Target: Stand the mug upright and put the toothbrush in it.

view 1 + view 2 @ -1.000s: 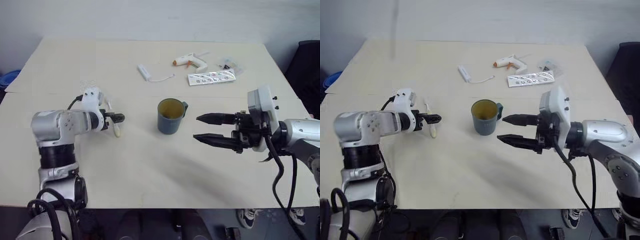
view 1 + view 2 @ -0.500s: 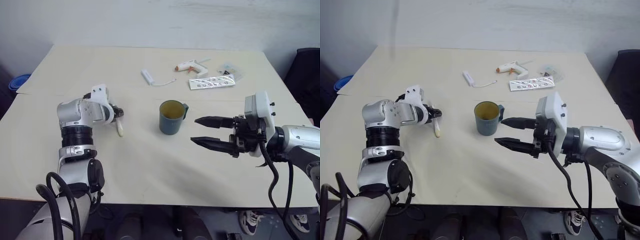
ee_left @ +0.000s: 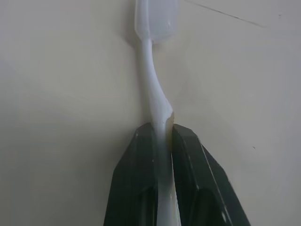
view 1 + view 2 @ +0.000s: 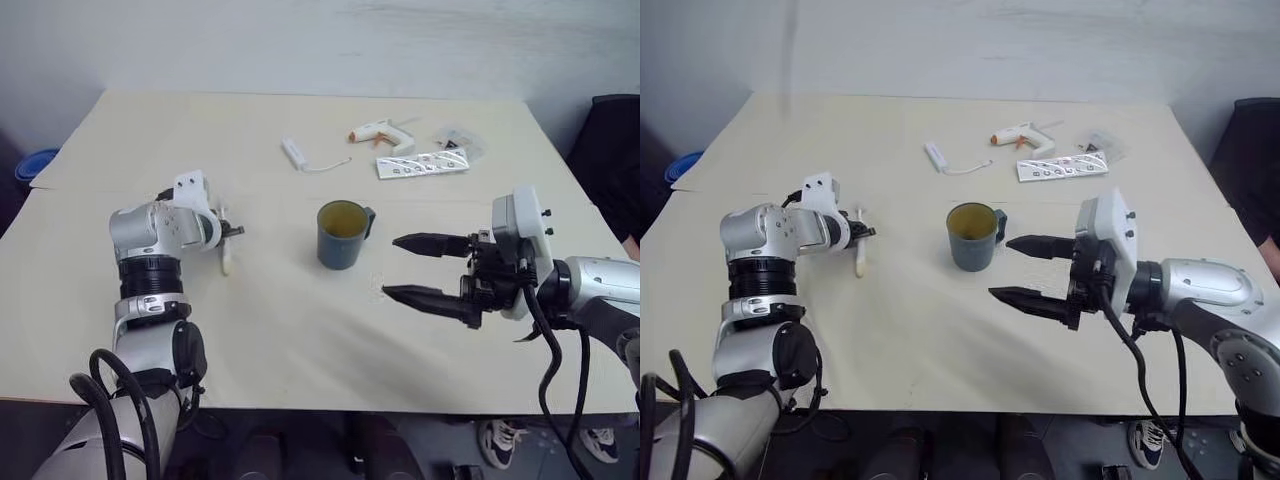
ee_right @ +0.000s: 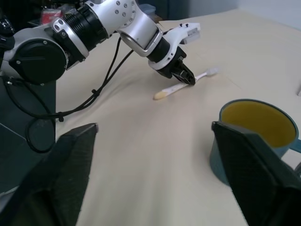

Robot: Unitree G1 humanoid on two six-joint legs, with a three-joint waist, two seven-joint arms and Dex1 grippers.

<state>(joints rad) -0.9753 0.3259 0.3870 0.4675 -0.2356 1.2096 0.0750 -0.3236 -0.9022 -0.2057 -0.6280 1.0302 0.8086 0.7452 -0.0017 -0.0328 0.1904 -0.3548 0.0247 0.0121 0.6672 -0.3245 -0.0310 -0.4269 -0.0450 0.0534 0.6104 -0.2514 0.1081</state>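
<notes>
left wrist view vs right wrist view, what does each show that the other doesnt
Left wrist view alone: the toothbrush's white bristled head close up, and the handle pinched between the left gripper's fingers.

Right wrist view alone: the upright mug with its yellow inside, the right gripper's two fingers spread wide, and the left arm reaching down to the table.

Both: the toothbrush lying on the table, with the left gripper shut on its handle.

The counter (image 4: 300, 330) looks matt, smooth and pale like laminate. The mug (image 4: 341, 236) has a dull blue outside and a yellowish glazed inside. The toothbrush (image 3: 153, 89) is smooth, glossy plastic.
</notes>
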